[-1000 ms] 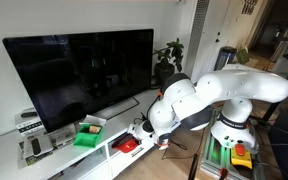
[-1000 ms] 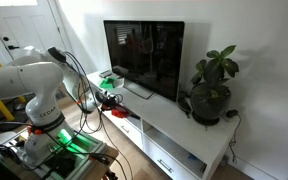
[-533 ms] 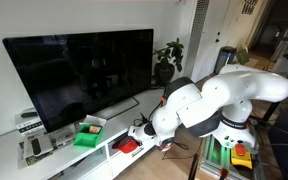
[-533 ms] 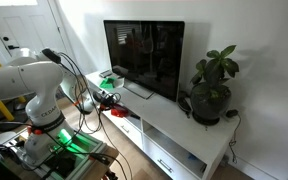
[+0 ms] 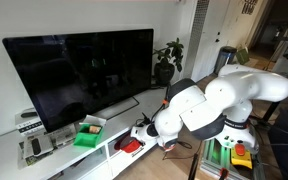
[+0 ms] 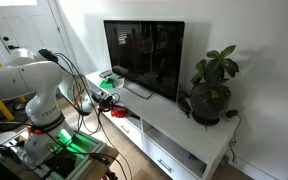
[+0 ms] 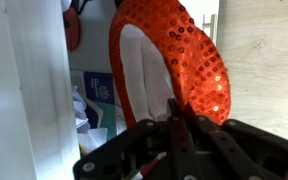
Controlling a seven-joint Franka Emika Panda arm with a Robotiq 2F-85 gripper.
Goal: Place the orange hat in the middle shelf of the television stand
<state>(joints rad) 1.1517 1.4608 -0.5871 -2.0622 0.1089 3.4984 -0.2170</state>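
Note:
The orange sequined hat [image 7: 174, 55] with a white lining fills the wrist view. My gripper [image 7: 173, 118] is shut on its brim. In both exterior views the hat [image 5: 130, 146] [image 6: 117, 112] shows as a small red-orange shape at the open shelf of the white television stand [image 5: 54, 155] [image 6: 174, 125], with the gripper [image 5: 142, 133] [image 6: 102, 101] right beside it. In the wrist view an open shelf compartment [image 7: 92, 95] holding boxes and papers lies behind the hat.
A large black television [image 5: 79, 70] [image 6: 144, 55] stands on the stand. A green box [image 5: 89, 131] and small devices sit on the stand's top. A potted plant [image 6: 212, 85] stands at the stand's far end. A cart [image 5: 234, 150] is by the robot base.
The arm has moved only slightly; the hat stays in the gripper at the shelf opening.

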